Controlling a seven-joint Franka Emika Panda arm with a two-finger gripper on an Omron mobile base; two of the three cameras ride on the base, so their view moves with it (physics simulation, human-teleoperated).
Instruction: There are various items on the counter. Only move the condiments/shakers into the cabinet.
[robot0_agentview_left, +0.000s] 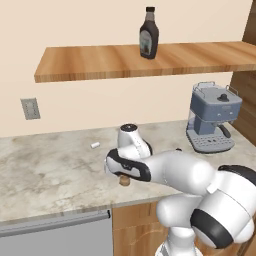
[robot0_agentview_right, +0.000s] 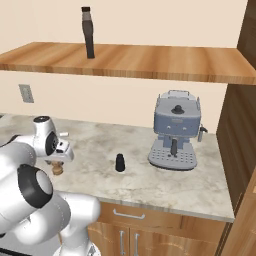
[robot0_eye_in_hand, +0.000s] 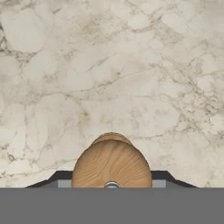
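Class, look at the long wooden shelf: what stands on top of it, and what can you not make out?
On the cabinet shelf stands one syrup bottle, upright, dark with a black cap. Its label text is too small to read.

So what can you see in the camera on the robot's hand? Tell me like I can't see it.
A round wooden mill seen from above sits between the two dark fingertips of the hand, at the bottom of the picture. Behind it spreads the beige marbled counter.
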